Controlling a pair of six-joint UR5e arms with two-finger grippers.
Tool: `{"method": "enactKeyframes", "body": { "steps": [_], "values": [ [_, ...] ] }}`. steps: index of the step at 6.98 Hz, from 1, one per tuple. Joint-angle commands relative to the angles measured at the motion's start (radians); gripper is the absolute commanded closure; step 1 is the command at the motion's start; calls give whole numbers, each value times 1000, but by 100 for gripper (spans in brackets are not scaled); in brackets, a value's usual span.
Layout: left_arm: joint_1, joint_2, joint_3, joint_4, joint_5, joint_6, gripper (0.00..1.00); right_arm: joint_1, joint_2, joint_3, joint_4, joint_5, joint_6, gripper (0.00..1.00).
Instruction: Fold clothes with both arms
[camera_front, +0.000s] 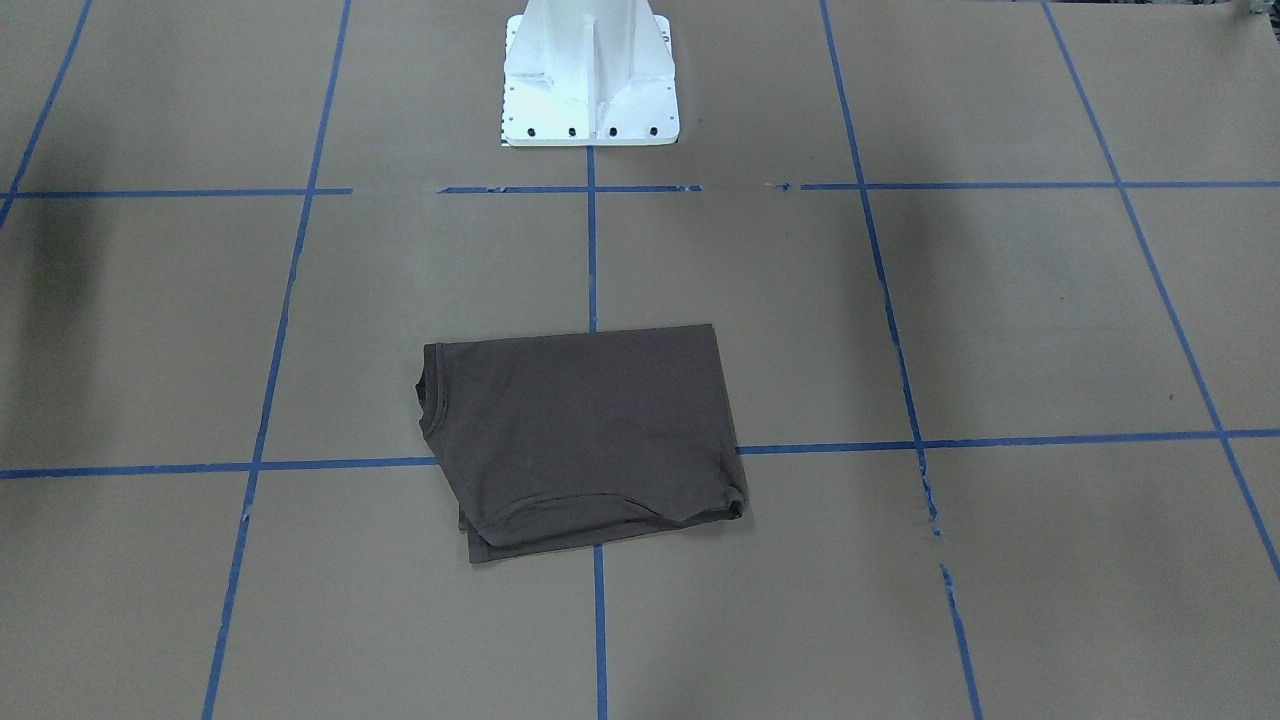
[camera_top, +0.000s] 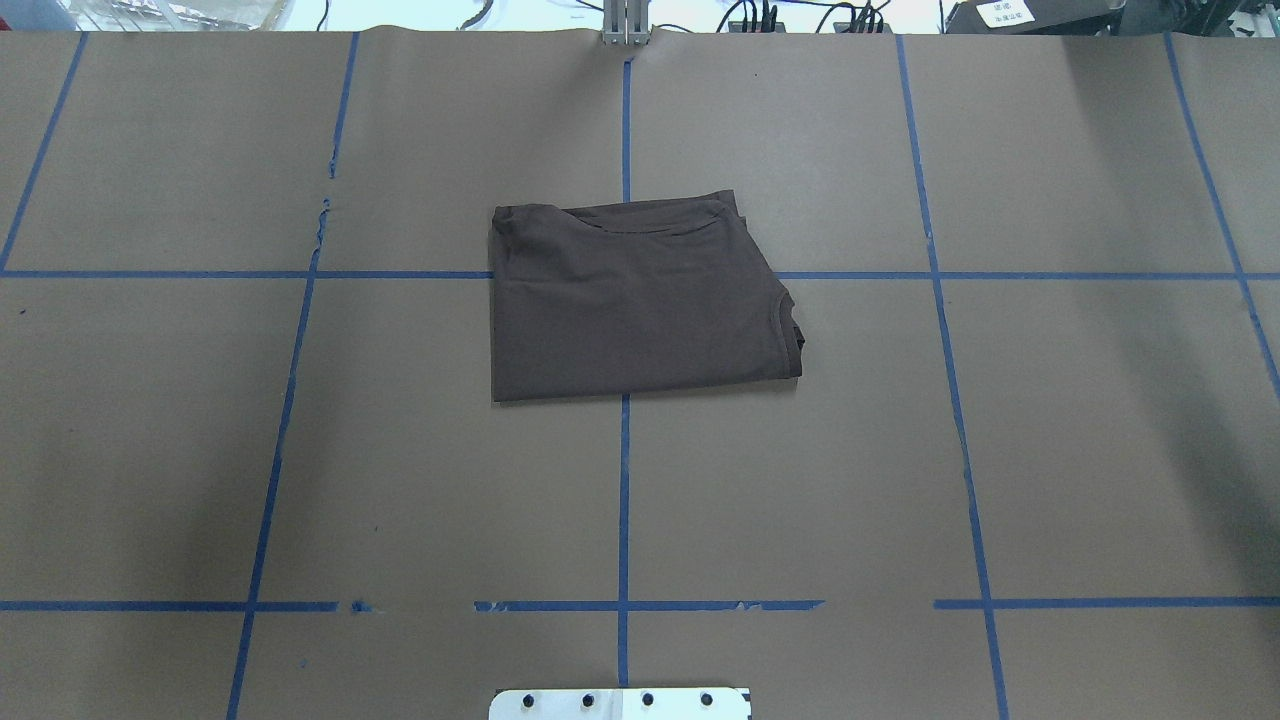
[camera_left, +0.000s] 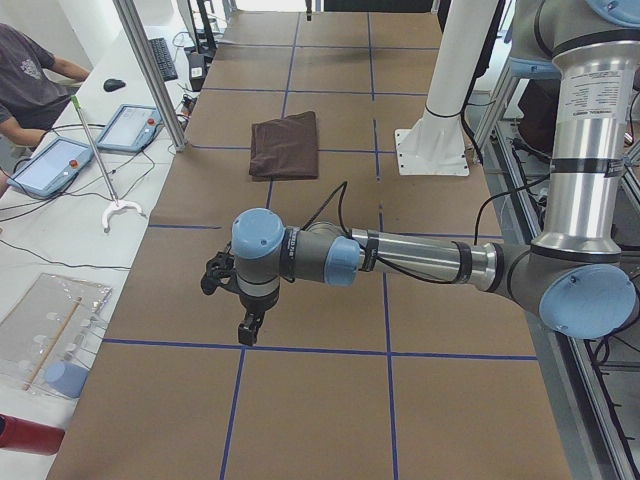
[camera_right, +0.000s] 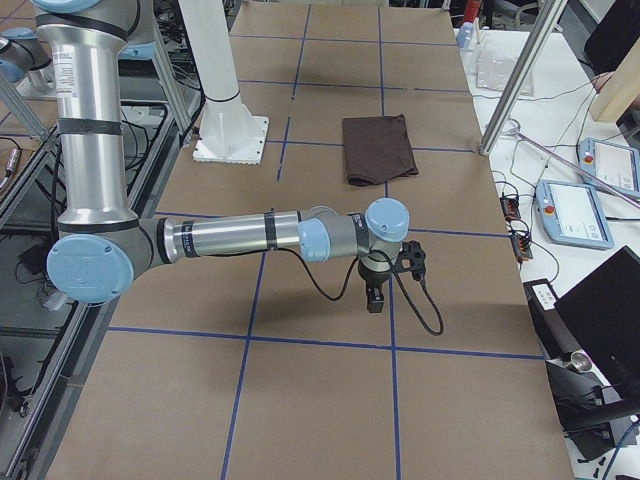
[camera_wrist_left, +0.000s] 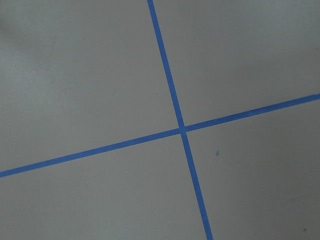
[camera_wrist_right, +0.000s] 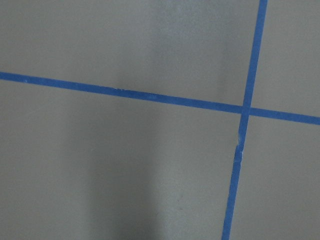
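Observation:
The dark grey-brown T-shirt (camera_front: 585, 432) lies folded into a compact rectangle at the middle of the table; it also shows in the overhead view (camera_top: 640, 298) and both side views (camera_left: 285, 146) (camera_right: 378, 148). Its ribbed collar lies at one side edge. My left gripper (camera_left: 248, 328) hangs over the table far off toward my left end, well away from the shirt. My right gripper (camera_right: 375, 300) hangs far off toward my right end. Both show only in the side views, so I cannot tell whether they are open or shut. Both wrist views show only brown paper and blue tape.
The white pedestal base (camera_front: 590, 75) stands at the robot's edge. Blue tape lines grid the brown paper. An operator (camera_left: 25, 85) sits beside teach pendants (camera_left: 130, 127) along the far table side, with aluminium posts (camera_left: 150, 70) there.

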Motion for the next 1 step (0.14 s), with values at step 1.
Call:
{"method": "enactKeyframes", "body": {
  "steps": [1],
  "values": [
    [4, -17, -5, 4, 0, -1, 0, 37, 5, 0, -20, 3, -27, 0]
  ]
}}
